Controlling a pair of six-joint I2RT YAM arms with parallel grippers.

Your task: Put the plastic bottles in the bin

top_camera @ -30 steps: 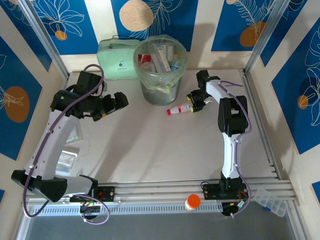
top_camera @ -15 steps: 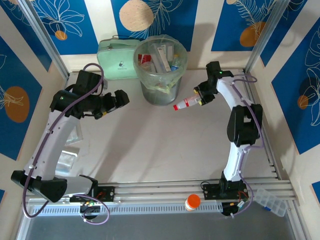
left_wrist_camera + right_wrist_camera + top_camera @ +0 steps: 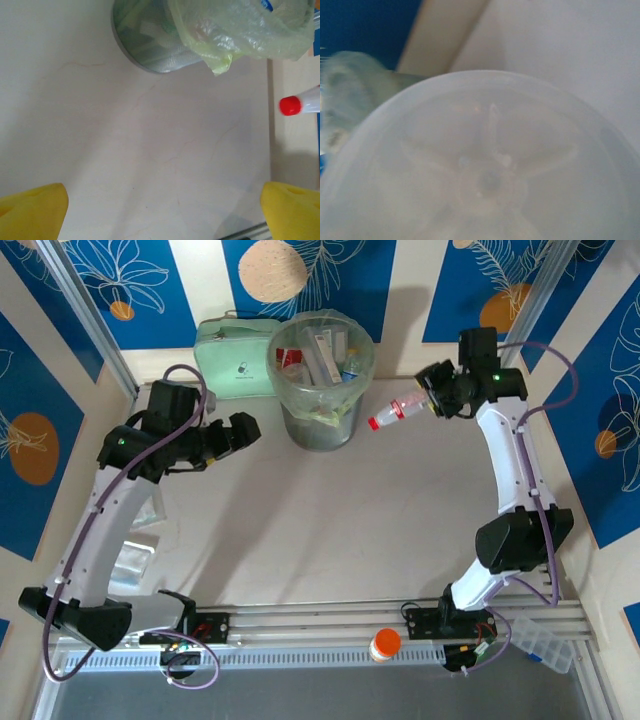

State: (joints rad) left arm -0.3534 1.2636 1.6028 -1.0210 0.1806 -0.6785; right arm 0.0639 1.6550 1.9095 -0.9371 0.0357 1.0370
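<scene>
1. Blurred at close range in the right wrist view: star-moulded base of the red-capped bottle (image 3: pixel 490 175); cap and label out of sight behind it.
2. Cut off by the left wrist view's right edge: same bottle, past its neck.
3. Cropped at that view's top: bin (image 3: pixel 155 57) and liner (image 3: pixel 240 35).
4. Clipped at its bottom corners: yellow fingers (image 3: pixel 35 212).
5. Too small to count from above: bottles (image 3: pixel 325 355) inside the bin.

Bottle (image 3: pixel 398 412) in right gripper (image 3: pixel 430 401) beside bin (image 3: pixel 320 426)

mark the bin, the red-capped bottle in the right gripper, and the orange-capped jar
bin (image 3: pixel 318 428): top external view, front wall.
red-capped bottle (image 3: pixel 398 412): top external view, mid-body.
orange-capped jar (image 3: pixel 385 642): top external view, cap.
</scene>
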